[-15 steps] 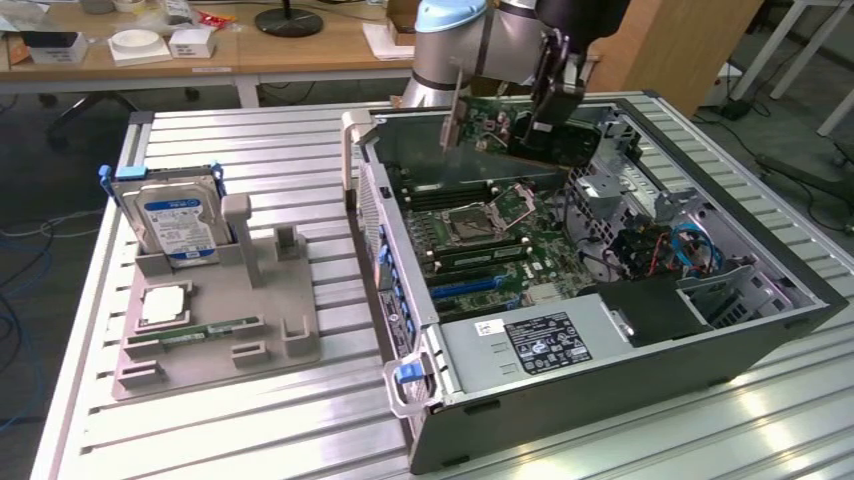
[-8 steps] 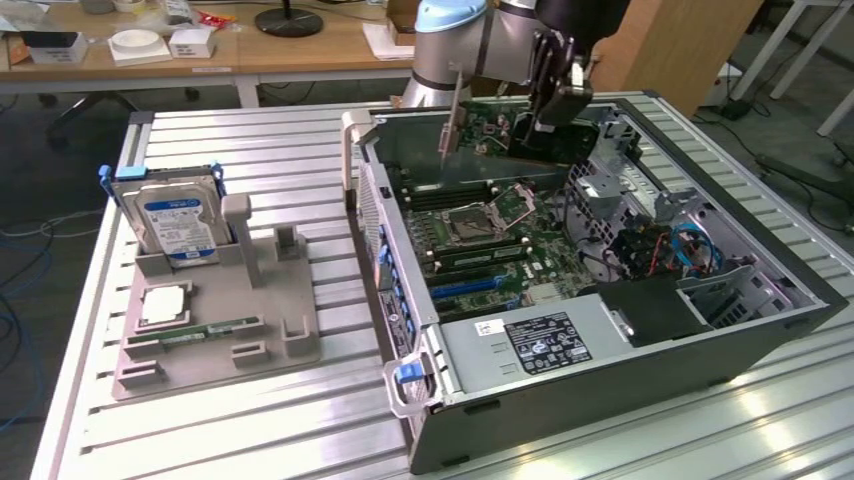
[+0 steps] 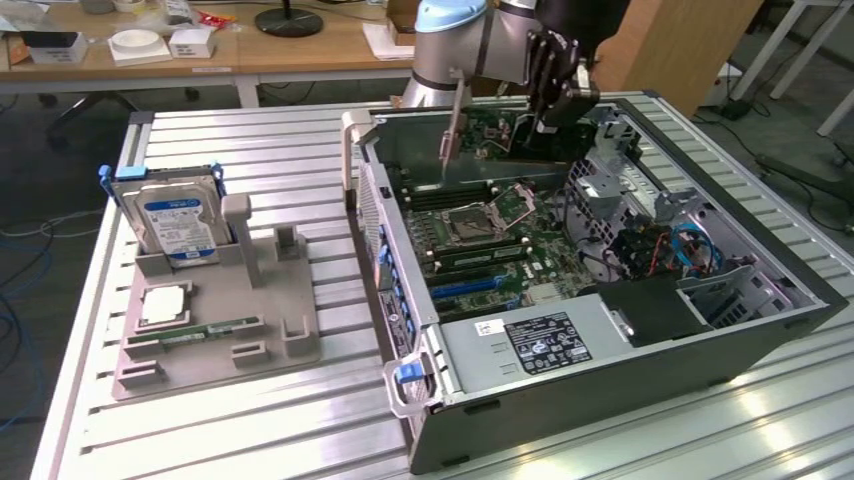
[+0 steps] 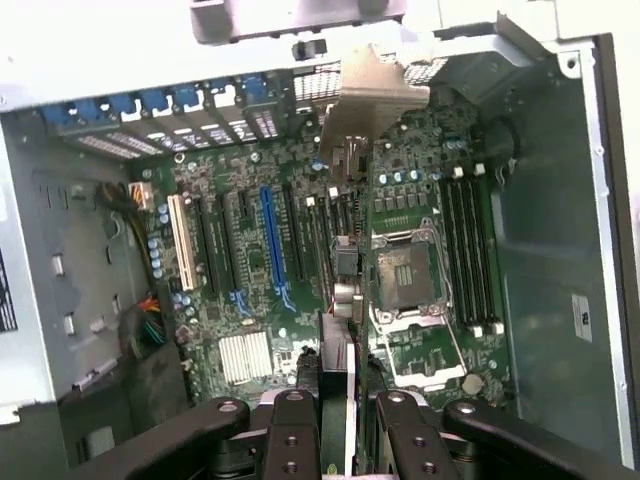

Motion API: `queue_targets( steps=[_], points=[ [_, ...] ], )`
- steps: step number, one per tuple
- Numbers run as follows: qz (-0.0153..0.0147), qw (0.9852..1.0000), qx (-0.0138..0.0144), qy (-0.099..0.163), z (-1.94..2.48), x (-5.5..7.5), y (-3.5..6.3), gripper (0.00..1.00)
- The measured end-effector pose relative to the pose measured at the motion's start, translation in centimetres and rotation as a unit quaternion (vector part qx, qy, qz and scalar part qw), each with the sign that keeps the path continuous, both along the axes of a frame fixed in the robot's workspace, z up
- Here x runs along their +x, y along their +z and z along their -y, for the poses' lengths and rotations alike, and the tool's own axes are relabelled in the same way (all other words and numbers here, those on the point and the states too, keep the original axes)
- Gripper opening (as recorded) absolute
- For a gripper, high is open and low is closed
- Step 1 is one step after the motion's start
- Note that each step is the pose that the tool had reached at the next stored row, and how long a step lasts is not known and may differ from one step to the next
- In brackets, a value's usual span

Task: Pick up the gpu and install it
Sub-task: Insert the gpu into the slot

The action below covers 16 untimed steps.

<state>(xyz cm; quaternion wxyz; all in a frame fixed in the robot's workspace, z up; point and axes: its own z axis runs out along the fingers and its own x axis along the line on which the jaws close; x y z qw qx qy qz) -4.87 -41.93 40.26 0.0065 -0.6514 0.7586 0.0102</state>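
My gripper (image 3: 547,125) is shut on the gpu (image 3: 501,135), a thin dark card held upright over the far end of the open computer case (image 3: 400,300). Its silver end bracket (image 3: 454,120) hangs toward the exterior view's left. In the wrist view the gpu (image 4: 340,290) appears edge-on between the black fingers (image 4: 295,425), with the bracket (image 4: 370,85) at the case's rear slot openings. The card floats above the motherboard (image 4: 400,190), between the blue expansion slot (image 4: 270,245) and the CPU socket (image 4: 405,275). Its lower edge looks clear of the slots.
A grey fixture (image 3: 254,300) at the exterior view's left holds a silver hard drive with a blue label (image 3: 176,220), a CPU (image 3: 163,305) and a green RAM stick (image 3: 207,330). Inside the case are a power supply (image 3: 534,345), drive cages and cables (image 3: 667,250).
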Motion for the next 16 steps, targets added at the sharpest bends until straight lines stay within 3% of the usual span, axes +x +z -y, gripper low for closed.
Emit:
queue_targets(
  steps=[2,3,5,6,7,12,16],
  points=[
    [0.0029,0.9999,0.0000,0.013,0.00,0.0,-0.05,0.27],
    [0.0067,0.9998,0.0000,0.017,0.00,0.0,-0.07,0.27],
    [0.0174,0.9996,-0.0001,0.020,0.00,0.0,-0.09,0.27],
    [0.0210,0.9995,-0.0002,0.022,0.00,0.0,-0.12,0.27],
    [0.0226,0.9995,-0.0002,0.023,0.00,0.0,-0.17,0.27],
    [0.0226,0.9994,0.0019,0.027,0.02,0.0,-0.92,0.27],
    [0.0223,0.9986,0.0024,0.048,0.02,0.0,-1.40,0.27]
  ],
)
